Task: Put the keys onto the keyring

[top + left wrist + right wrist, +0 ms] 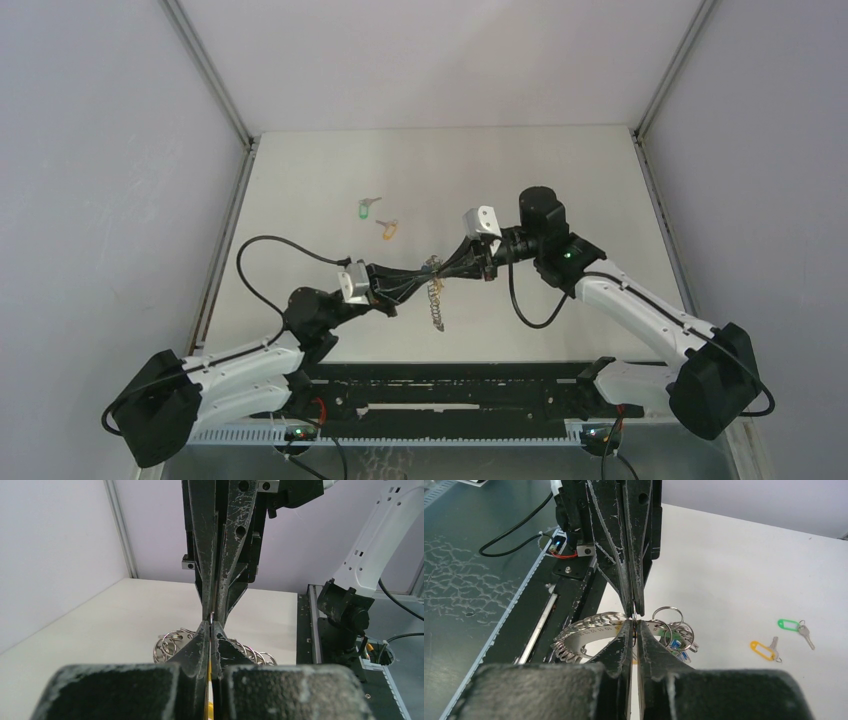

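Observation:
My left gripper (pixel 424 275) and right gripper (pixel 442 264) meet tip to tip above the table's middle, both shut. A thin silver split ring (pixel 212 615) is pinched where the tips meet. A yellow-orange tag (pixel 208 679) shows in the slit between the left fingers (pixel 197 645); its key is hidden. The keyring (pixel 436 305), a silvery band strung with several split rings (pixel 574 632) and a blue tag (pixel 676 645), sits just under the tips. A green-tagged key (pixel 366 210) and an orange-tagged key (pixel 388 229) lie on the table beyond; both show in the right wrist view (pixel 790 625) (pixel 763 650).
The black rail (pixel 450 385) with the arm bases runs along the near edge. A black cable (pixel 270 245) loops left of the left arm. Grey walls enclose the table on three sides.

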